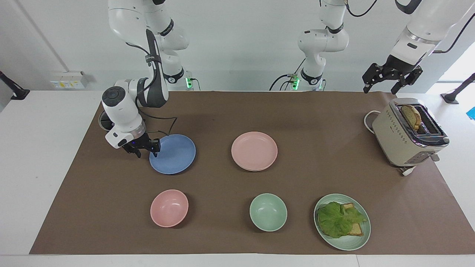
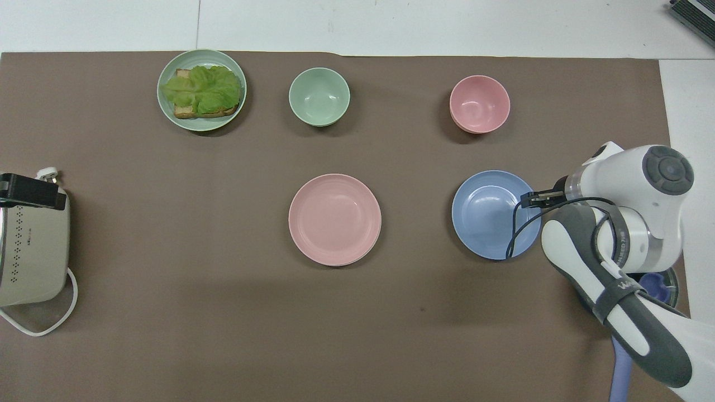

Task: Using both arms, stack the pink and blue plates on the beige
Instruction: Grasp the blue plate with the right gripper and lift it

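**Right gripper at the blue plate's rim, left gripper raised over the toaster end**

The right gripper is low at the edge of the blue plate, on the side toward the right arm's end of the table. In the overhead view its fingertips reach just over the plate's rim. One finger seems to sit inside the rim and the other outside, with a wide gap between them, so they do not yet pinch the rim. The plate lies flat on the brown mat.

The pink plate lies near the middle of the mat, beside the blue plate and apart from it. A thin pale edge shows under its rim on the side farther from the robots. This looks like the beige plate beneath it, almost wholly covered.

The left gripper hangs in the air above the mat's edge, close to the toaster, with its fingers spread wide and nothing between them. A slice of bread stands in the toaster's slot.

Farther from the robots stand a pink bowl, a green bowl, and a green plate carrying lettuce on toast. A dark round pot with a blue handle shows partly under the right arm.
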{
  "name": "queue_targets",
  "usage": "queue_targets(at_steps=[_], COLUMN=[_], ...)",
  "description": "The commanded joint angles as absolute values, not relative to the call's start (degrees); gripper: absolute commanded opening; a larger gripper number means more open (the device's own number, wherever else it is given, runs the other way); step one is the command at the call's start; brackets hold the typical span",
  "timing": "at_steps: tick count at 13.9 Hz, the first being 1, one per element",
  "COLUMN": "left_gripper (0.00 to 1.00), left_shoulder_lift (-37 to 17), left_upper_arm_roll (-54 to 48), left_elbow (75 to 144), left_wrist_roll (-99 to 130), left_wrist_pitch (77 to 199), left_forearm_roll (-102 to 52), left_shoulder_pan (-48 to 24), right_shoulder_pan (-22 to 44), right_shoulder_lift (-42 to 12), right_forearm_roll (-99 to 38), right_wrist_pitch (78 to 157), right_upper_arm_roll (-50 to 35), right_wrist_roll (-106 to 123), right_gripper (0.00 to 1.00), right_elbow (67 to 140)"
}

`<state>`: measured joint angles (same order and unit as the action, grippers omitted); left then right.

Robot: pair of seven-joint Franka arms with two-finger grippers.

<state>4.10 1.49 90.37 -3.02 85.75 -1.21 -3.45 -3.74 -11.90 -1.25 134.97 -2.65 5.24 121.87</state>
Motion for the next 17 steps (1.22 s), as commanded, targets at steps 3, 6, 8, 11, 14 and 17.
queue_targets(at_steps=[3,6,8,11,14,17], left_gripper=[1.0,1.0,1.0,1.0,1.0,1.0], left_shoulder_lift=[4.9,5.1,5.1,4.8,4.9,4.9], left_upper_arm_roll=[1.0,1.0,1.0,1.0,1.0,1.1], left_elbow=[91.2,91.7,91.7,91.1,91.1,91.1], left_wrist_roll=[-2.7,-2.7,-3.3,-3.2,-3.1,-3.1], left_wrist_pitch=[86.8,87.4,87.4,87.1,86.2,86.2], left_forearm_roll=[-1.3,-1.8,-1.8,-1.7,-1.7,-1.6], left_shoulder_pan=[-3.3,-3.3,-3.6,-3.5,-2.9,-2.8], right_shoulder_pan=[-3.7,-3.9,-3.8,-3.0,-0.7,2.8], right_shoulder_lift=[-12.2,-12.1,-11.6,-7.8,-5.5,-6.2], right_forearm_roll=[-6.9,-8.3,-8.4,-8.4,-15.2,-20.4], right_wrist_pitch=[136.2,135.4,134.3,131.1,130.0,130.7], right_upper_arm_roll=[-2.7,-2.7,-2.7,-2.9,-3.3,-3.3], right_wrist_roll=[13.5,13.8,14.1,14.0,13.5,11.5], right_gripper=[0.33,0.0,0.0,0.0,0.0,0.0], right_elbow=[123.0,122.9,122.4,121.7,119.9,118.6])
